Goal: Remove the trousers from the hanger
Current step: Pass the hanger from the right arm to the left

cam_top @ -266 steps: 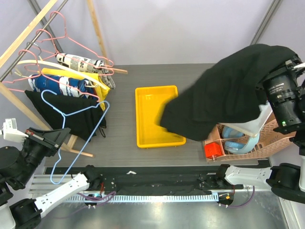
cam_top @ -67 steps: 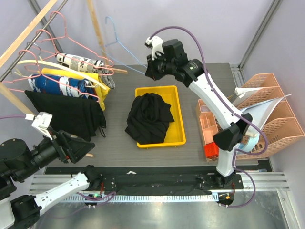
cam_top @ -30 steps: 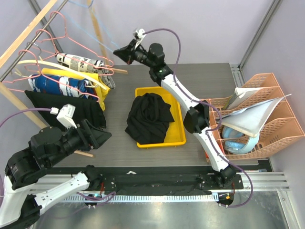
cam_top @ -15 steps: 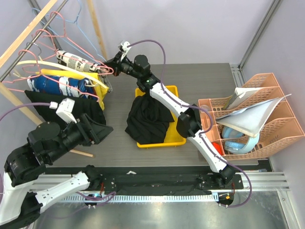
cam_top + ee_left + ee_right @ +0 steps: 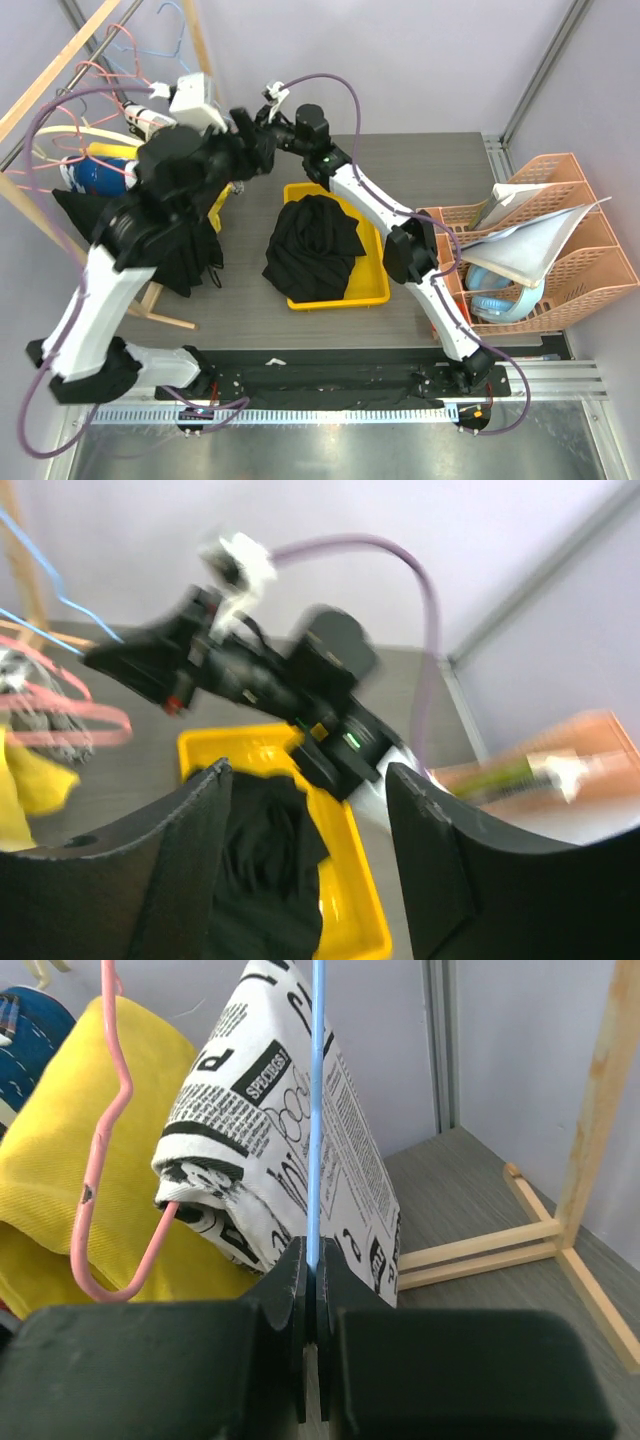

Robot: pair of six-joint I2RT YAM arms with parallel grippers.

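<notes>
The black trousers (image 5: 312, 245) lie bunched in the yellow tray (image 5: 378, 272), free of any hanger; the left wrist view also has the trousers (image 5: 255, 880). My right gripper (image 5: 312, 1260) is shut on the thin blue wire hanger (image 5: 317, 1080) right beside the clothes on the rack. From above, the right arm (image 5: 352, 190) stretches to the far left and the hanger (image 5: 176, 28) rises near the rack top. My left gripper (image 5: 310, 860) hangs open and empty, high over the tray's left side.
A wooden rack (image 5: 55, 65) at the far left carries pink hangers (image 5: 112, 1130) with a newsprint garment (image 5: 280, 1140), a yellow one (image 5: 140, 1130) and a black one (image 5: 185, 255). A salmon basket (image 5: 545, 285) stands at the right. The raised left arm (image 5: 165, 190) hides part of the rack.
My left arm has swung up from the near left to high over the rack and tray. The right gripper, still holding the blue hanger, has come in close to the hanging clothes.
</notes>
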